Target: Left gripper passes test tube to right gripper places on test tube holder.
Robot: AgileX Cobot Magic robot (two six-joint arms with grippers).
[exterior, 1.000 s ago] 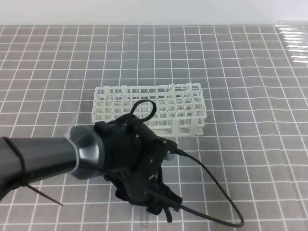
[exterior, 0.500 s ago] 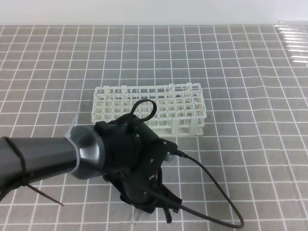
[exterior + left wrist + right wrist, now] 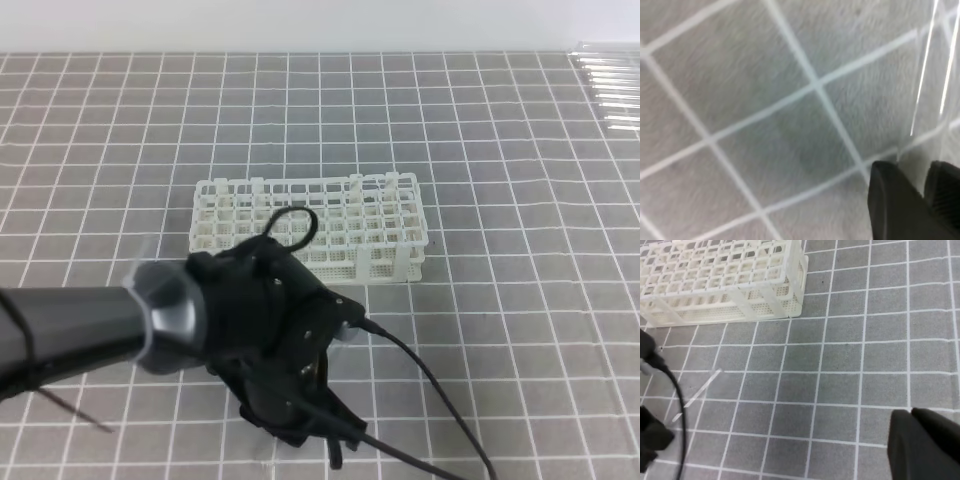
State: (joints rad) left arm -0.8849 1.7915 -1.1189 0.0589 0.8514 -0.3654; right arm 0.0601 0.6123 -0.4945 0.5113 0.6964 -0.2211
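Test tube [image 3: 699, 389] lies slantwise on the grey gridded worktop [image 3: 840, 355], in front of the white rack [image 3: 740, 285] and apart from it. Left pincer [image 3: 912, 167] sits low at the tube's near end, jaws narrowly parted (grip or mere straddle: cannot tell). Right pincer [image 3: 912, 415] is clenched on nothing, off to the side. Advice: seat the tube squarely and close gently, since glass on a flat surface will likely roll. Lift level before the handover.
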